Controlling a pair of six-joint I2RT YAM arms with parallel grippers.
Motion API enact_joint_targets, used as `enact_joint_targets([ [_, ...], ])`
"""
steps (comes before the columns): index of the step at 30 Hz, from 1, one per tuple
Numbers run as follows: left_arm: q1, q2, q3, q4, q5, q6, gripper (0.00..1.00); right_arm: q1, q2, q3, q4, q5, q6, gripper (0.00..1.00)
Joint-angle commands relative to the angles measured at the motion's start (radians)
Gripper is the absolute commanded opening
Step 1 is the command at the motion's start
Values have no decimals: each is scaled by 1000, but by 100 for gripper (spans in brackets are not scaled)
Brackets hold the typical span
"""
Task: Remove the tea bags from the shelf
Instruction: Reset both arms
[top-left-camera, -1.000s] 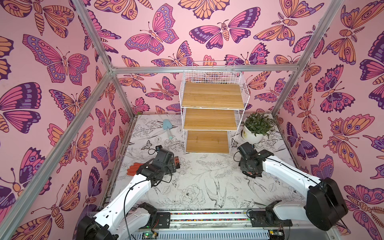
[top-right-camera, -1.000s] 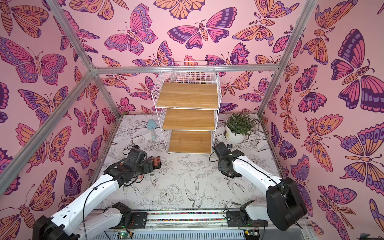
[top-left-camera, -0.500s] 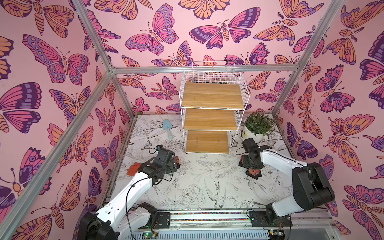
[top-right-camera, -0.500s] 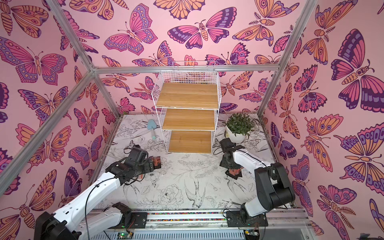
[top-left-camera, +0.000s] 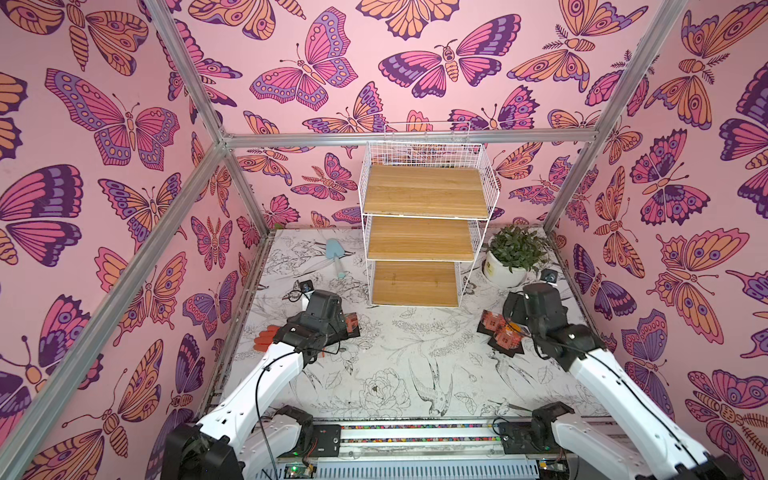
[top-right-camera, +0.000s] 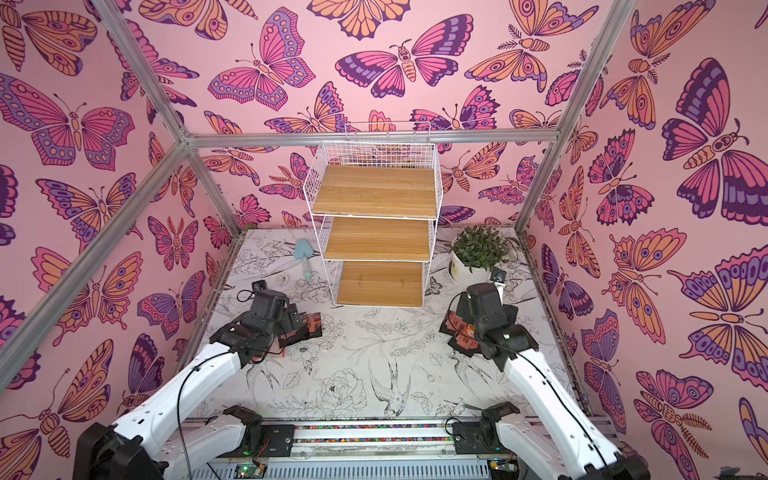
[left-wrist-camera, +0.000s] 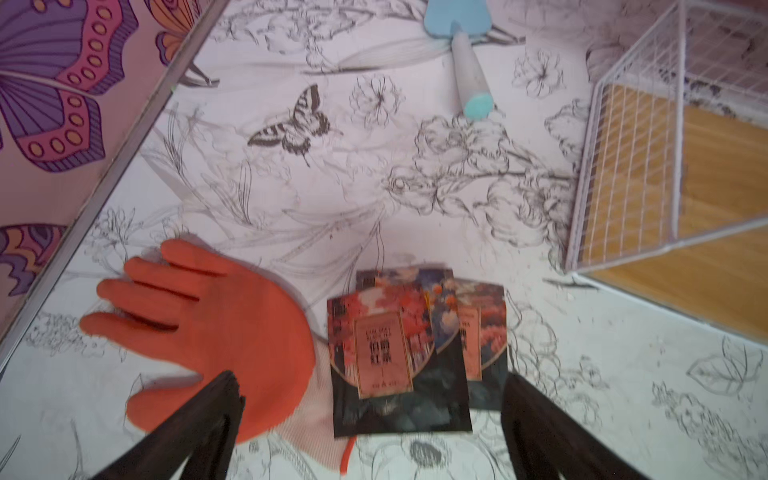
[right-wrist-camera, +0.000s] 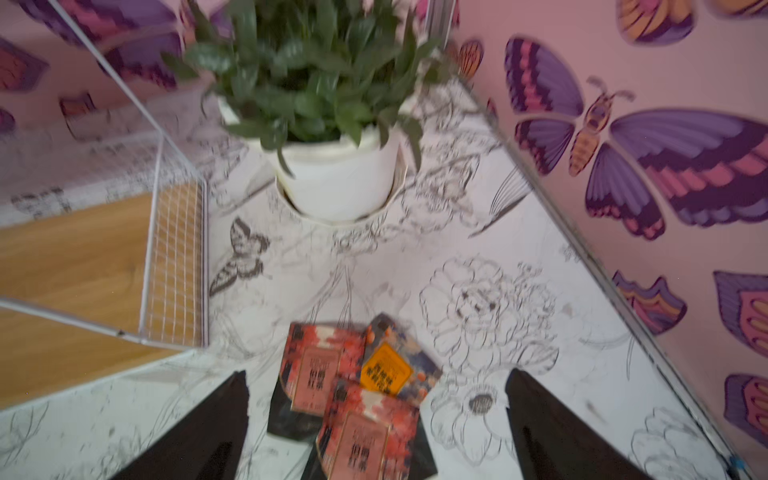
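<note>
Shelf (top-left-camera: 424, 191) boards look bare on all three tiers in both top views, so I judge the clearing to be at its last step, the drop-off. Tea bags (top-left-camera: 500, 332) lie on the surface (top-left-camera: 395, 365) in two heaps, one to each side of the shelf's foot and well apart from each other. My left fingers (left-wrist-camera: 208, 424) stand spread wide at the left heap (left-wrist-camera: 395, 353) and hold nothing; the bags lie flat and overlapping. My right fingers (right-wrist-camera: 216, 424) are spread just as wide at the right heap (right-wrist-camera: 353, 399), also empty. I can make out about three bags in each heap. Whether more lie under them I cannot tell, and the right wrist view is blurred.

Next move, as I judge it, is to lift both arms straight up and draw them back toward my base. The fingertips need to stay off the top bags so the heaps do not slide. First I would want a look behind the wire rim at the shelf's top, where the mesh hides a little of the back edge.

Around me, the orange glove (left-wrist-camera: 216, 324) lies just beside the left heap with its cuff at the bags' edge, so a sideways sweep could drag it. The pale blue trowel (left-wrist-camera: 465, 70) lies farther off toward the back wall, clear of my path. The plant (right-wrist-camera: 336, 178) in its white pot stands behind the right heap, near but apart. The shelf's wire corner is close to each wrist, and a careless swing inward could catch it.
</note>
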Motion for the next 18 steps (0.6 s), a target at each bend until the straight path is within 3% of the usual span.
enact_joint_targets([
  [1, 11, 32, -94, 426, -38, 203, 100, -7, -73, -235, 429, 161, -168, 99],
  [3, 12, 63, -110, 537, -84, 341, 100, -9, -87, -353, 641, 195, -278, 99],
  [5, 16, 115, -113, 604, -177, 432, 100, -29, -68, -358, 636, 252, -270, 99],
  [8, 24, 199, -124, 710, -293, 552, 100, -111, -13, -364, 647, 188, -222, 99],
  [10, 39, 262, -180, 847, -309, 586, 100, -157, 36, -375, 691, 135, -188, 99],
  [13, 89, 342, -323, 1173, -175, 609, 100, -185, 121, -379, 774, 117, -214, 99],
  [15, 106, 389, -368, 1352, -142, 631, 100, -199, 188, -406, 913, 110, -240, 99],
  [16, 131, 402, -367, 1363, -105, 579, 100, -212, 224, -427, 995, 88, -249, 99],
  [18, 222, 445, -353, 1336, 94, 520, 100, -221, 287, -423, 1076, 79, -262, 99],
])
